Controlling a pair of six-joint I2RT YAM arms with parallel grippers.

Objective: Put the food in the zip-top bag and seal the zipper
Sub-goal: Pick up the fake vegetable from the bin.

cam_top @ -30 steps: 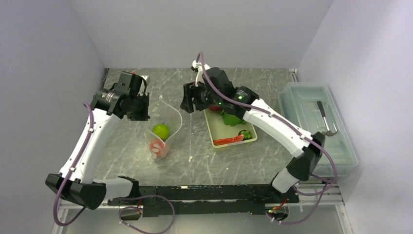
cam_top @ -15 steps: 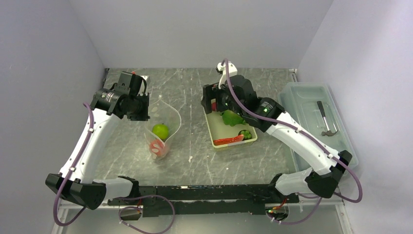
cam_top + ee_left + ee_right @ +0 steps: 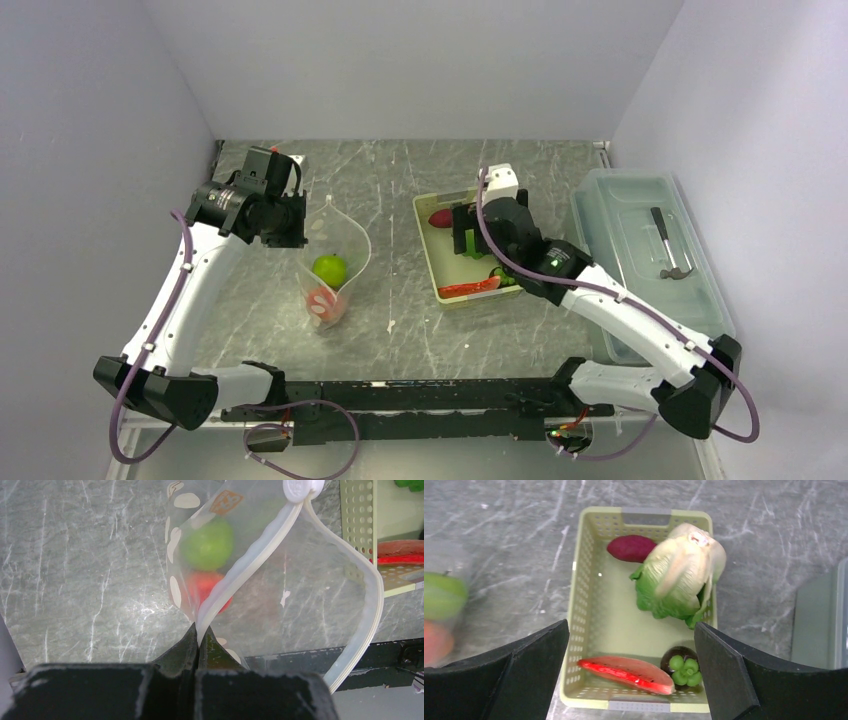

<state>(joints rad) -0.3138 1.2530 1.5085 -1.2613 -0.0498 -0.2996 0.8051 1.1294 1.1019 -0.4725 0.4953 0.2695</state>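
1. The left gripper [image 3: 198, 641] is pressed together on the zipper [image 3: 250, 565], pinching one side of the bag's mouth.
2. Held this way, the bag [image 3: 335, 265] stands on the counter [image 3: 400, 320] left of centre with its mouth gaping wide. In the left wrist view the two zipper strips bow well apart.
3. A white round tab [image 3: 302, 486] sits at the far end of the zipper.
4. Two pieces of food lie inside the bag: the green fruit [image 3: 330, 268] on top and the orange-red ball [image 3: 322, 300] under it, near the bottom. Both show through the dotted plastic.
5. The right gripper [image 3: 631, 625] is spread wide and holds nothing. It hangs over the basket [image 3: 579, 615], pointing down into it.
6. The basket stands right of the bag and well apart from it.
7. In the basket the lettuce [image 3: 676, 575] leans in the far right part, touching the right wall.
8. A dark red piece [image 3: 631, 548] lies at the far wall, just beside the lettuce.
9. The red strip [image 3: 626, 674] lies along the near wall.
10. The grapes [image 3: 686, 669] sit in the near right corner, close to the strip's end.
11. A clear lidded box [image 3: 650, 260] stands at the right edge of the counter with a dark tool [image 3: 668, 245] inside.
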